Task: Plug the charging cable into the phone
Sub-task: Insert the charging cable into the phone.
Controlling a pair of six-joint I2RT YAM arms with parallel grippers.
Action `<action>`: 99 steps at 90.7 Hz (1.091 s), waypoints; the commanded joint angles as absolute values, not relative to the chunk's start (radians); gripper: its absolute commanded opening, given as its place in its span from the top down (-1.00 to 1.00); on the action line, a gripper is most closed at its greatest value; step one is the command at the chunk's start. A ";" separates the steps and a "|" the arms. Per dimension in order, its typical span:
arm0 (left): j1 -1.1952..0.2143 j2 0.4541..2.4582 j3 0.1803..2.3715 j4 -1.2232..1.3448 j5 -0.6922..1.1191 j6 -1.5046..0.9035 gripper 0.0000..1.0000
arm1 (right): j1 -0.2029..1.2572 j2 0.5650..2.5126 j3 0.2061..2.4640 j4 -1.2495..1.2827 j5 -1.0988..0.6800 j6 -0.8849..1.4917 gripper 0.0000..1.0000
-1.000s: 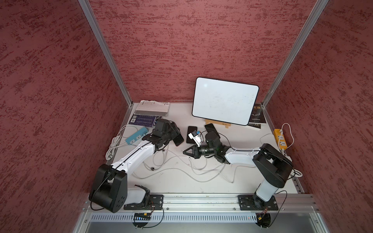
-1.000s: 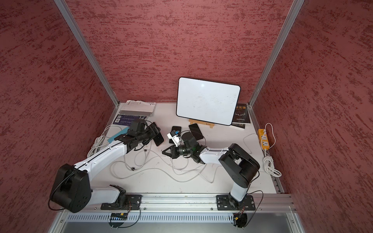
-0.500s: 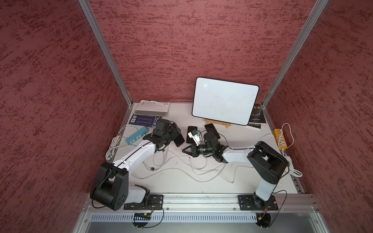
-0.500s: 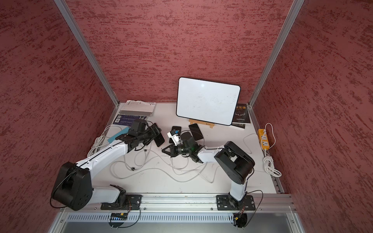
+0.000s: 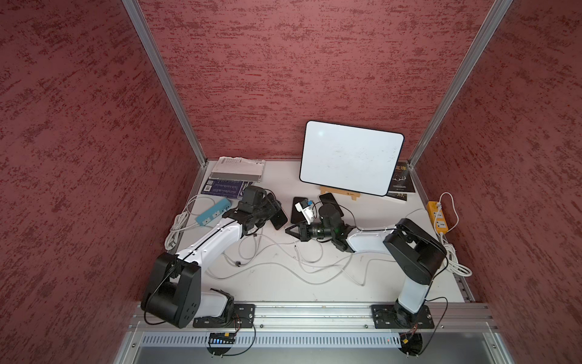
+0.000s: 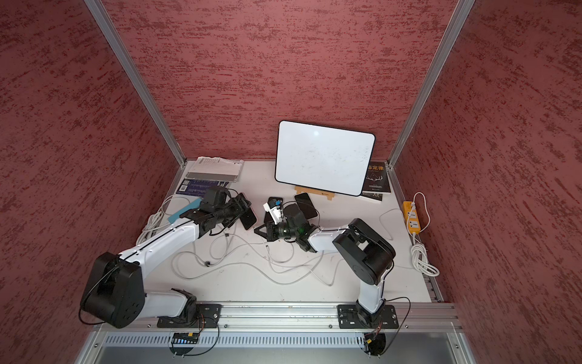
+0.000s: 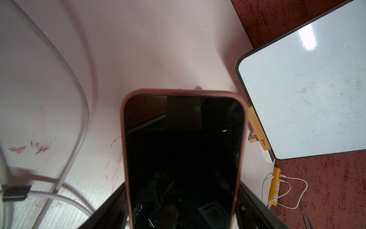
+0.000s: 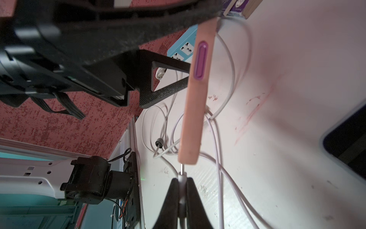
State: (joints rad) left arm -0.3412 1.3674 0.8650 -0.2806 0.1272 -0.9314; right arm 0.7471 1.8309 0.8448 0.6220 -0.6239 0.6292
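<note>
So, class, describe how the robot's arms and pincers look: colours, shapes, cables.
The left arm and right arm have white shells, chunky black joints and thin black cables. The left pincer and right pincer are black, with hollow triangular fingers.

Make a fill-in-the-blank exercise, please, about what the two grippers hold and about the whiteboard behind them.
The left gripper holds a phone in a ____ case.
The right gripper is shut on the charging cable's ____ plug.
The plug's metal tip is ____ yet inside the phone.
The whiteboard rests on a ____ stand.
Missing words: pink; white; not; wooden.
</note>
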 commanded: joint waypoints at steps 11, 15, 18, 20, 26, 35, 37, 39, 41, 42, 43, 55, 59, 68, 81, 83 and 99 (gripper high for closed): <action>-0.338 1.378 0.907 -0.255 0.152 -0.938 1.00 | 0.733 1.854 0.889 0.657 -0.621 0.623 1.00; -0.336 1.381 0.909 -0.257 0.153 -0.939 1.00 | 0.733 1.855 0.892 0.651 -0.622 0.621 1.00; -0.336 1.384 0.910 -0.259 0.153 -0.940 1.00 | 0.733 1.855 0.895 0.650 -0.622 0.619 1.00; -0.336 1.385 0.910 -0.259 0.153 -0.940 1.00 | 0.733 1.857 0.897 0.650 -0.622 0.618 1.00; -0.336 1.388 0.911 -0.260 0.155 -0.942 1.00 | 0.732 1.862 0.902 0.648 -0.622 0.618 1.00; -0.335 1.395 0.914 -0.262 0.154 -0.942 1.00 | 0.733 1.864 0.902 0.652 -0.628 0.620 1.00; -0.334 1.397 0.914 -0.262 0.153 -0.942 1.00 | 0.733 1.863 0.902 0.652 -0.628 0.619 1.00; -0.332 1.399 0.914 -0.262 0.154 -0.942 1.00 | 0.733 1.862 0.902 0.651 -0.628 0.618 1.00; -0.333 1.400 0.915 -0.262 0.154 -0.943 1.00 | 0.732 1.862 0.902 0.650 -0.628 0.617 1.00; -0.332 1.401 0.916 -0.262 0.155 -0.943 1.00 | 0.732 1.861 0.901 0.649 -0.628 0.615 1.00; -0.332 1.402 0.915 -0.262 0.156 -0.943 1.00 | 0.732 1.860 0.902 0.648 -0.627 0.614 1.00; -0.331 1.404 0.916 -0.262 0.162 -0.942 1.00 | 0.723 1.861 0.904 0.642 -0.618 0.612 1.00; -0.331 1.404 0.914 -0.261 0.165 -0.941 1.00 | 0.721 1.863 0.903 0.646 -0.617 0.615 1.00; -0.332 1.400 0.916 -0.259 0.174 -0.934 1.00 | 0.714 1.865 0.902 0.650 -0.611 0.619 1.00; -0.331 1.397 0.916 -0.260 0.184 -0.933 1.00 | 0.710 1.866 0.909 0.647 -0.608 0.624 1.00; -0.331 1.398 0.917 -0.261 0.183 -0.933 1.00 | 0.710 1.866 0.910 0.649 -0.606 0.625 1.00; -0.335 1.424 0.931 -0.276 0.183 -0.938 1.00 | 0.709 1.881 0.941 0.639 -0.592 0.630 1.00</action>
State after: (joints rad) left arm -0.3313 1.4036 0.8944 -0.2756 0.1528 -0.9386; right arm 0.7280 1.8603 0.8913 0.6090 -0.6254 0.6289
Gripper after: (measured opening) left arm 0.804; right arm 0.103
